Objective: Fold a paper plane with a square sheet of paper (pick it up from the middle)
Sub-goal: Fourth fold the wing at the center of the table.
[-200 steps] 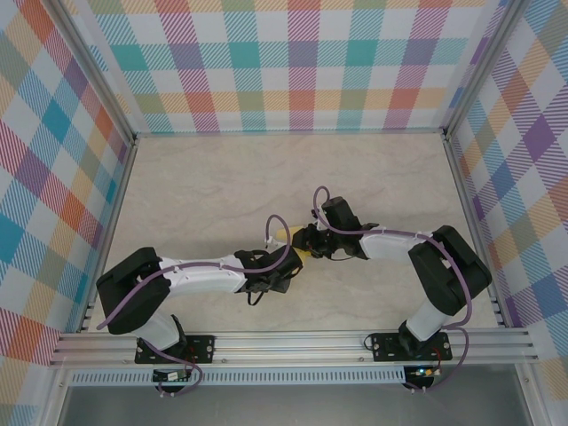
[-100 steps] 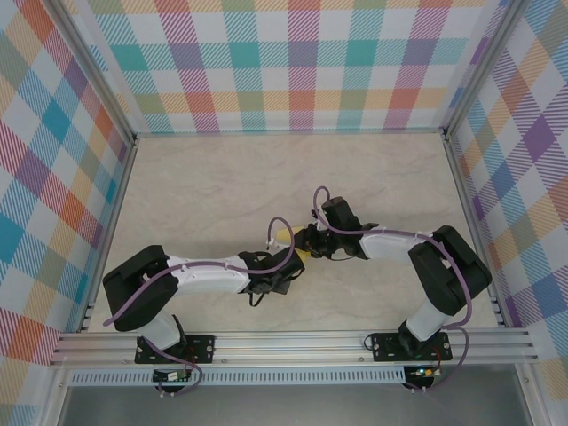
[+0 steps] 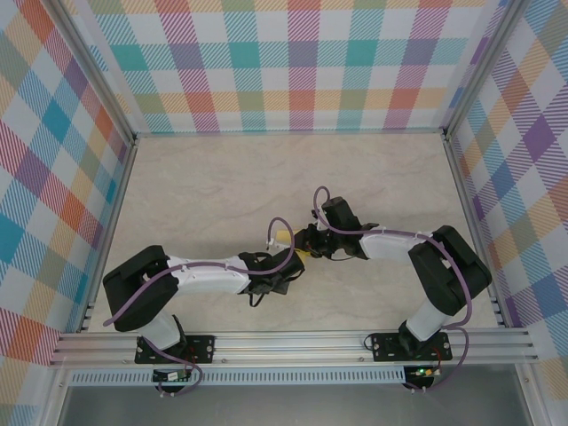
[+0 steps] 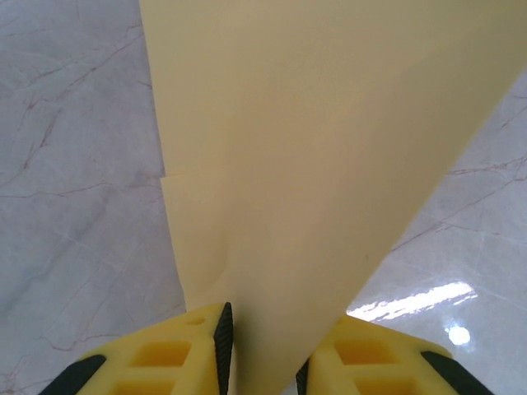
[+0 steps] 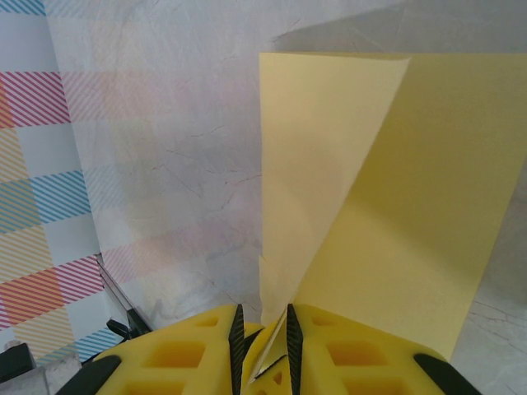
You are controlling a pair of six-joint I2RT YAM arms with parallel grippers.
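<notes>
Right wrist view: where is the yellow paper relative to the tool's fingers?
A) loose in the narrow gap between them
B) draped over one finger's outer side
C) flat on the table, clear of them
A: the folded sheet of paper runs down into the narrow gap of the right tool, loose between the fingers.

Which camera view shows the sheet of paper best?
The right wrist view: the sheet of paper shows its top edge and a diagonal fold across its layers. The left wrist view gives a plain tapering stretch of it; the top view, a small yellow bit.
</notes>
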